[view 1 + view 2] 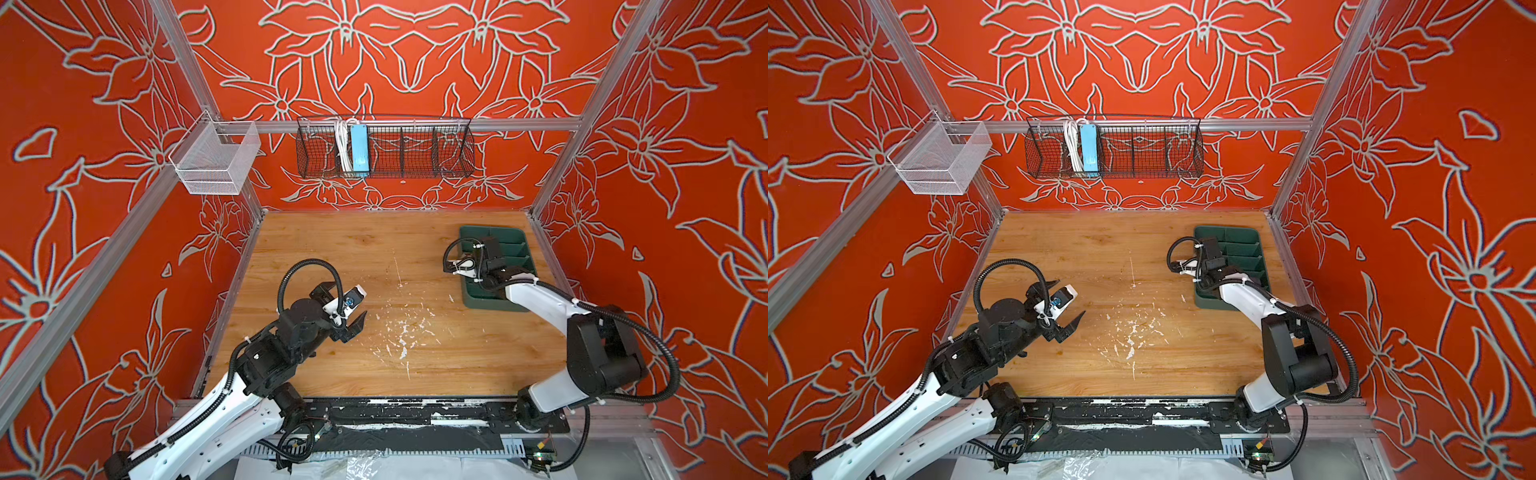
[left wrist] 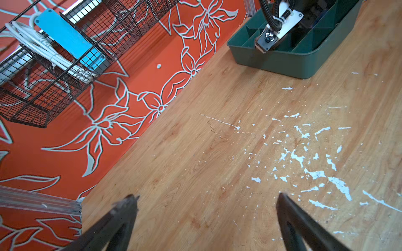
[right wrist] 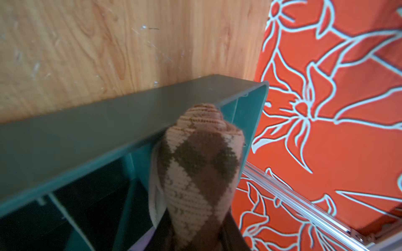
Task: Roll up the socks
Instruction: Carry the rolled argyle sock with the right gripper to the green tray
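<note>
1. The walls are red with a pale flower pattern. The wooden surface [image 1: 353, 257] carries many white scratches, and no loose cloth lies on it in either top view.
2. A green divided tray [image 1: 511, 237] stands at the far right of the surface, near the wall.
3. The right tool [image 1: 489, 248] hangs over this tray. In the right wrist view its jaws are closed on the argyle sock [image 3: 200, 169], which hangs loose and lengthwise from them, not rolled.
4. The sock is at the height of the tray rim, close to one corner. I cannot tell whether it is inside a compartment.
5. The left tool [image 2: 206, 196] hovers low over the left part of the surface. Its jaws are spread wide and nothing is between them.
6. I judge that this sock is still unrolled, and that it has yet to be laid out and rolled.
7. The next move calls for lifting the sock clear of the tray, laying it out on the wooden surface, and opening the jaws, so that it can be rolled.
8. A second sock I cannot find in these views.
</note>
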Tool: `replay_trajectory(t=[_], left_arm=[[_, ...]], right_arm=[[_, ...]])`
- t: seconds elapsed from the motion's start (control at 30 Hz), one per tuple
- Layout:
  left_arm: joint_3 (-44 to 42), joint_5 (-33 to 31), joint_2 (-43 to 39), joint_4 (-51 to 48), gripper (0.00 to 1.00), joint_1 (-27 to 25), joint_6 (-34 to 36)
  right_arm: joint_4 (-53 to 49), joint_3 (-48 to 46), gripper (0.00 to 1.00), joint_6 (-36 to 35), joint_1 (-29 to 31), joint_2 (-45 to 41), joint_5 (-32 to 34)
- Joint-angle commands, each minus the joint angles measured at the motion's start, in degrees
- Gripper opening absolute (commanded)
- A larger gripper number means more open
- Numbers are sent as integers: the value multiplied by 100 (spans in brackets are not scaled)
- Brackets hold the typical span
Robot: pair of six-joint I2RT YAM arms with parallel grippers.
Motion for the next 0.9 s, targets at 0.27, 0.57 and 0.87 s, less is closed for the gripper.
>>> replay_trajectory(t=[0.27,0.57,0.87], left_arm=[[-26,-97,-21,151,98,-18,28],[33,-264,-143,13,98,-18,63],[-15,-337,-224,-14,98,-18,27]], right_arm=[[-1758,349,0,146,1192,579,-1364],[-2813,1991,0,463,2325,1521,-1789],[-2780,3014,0,-285,2346,1976,-1640]])
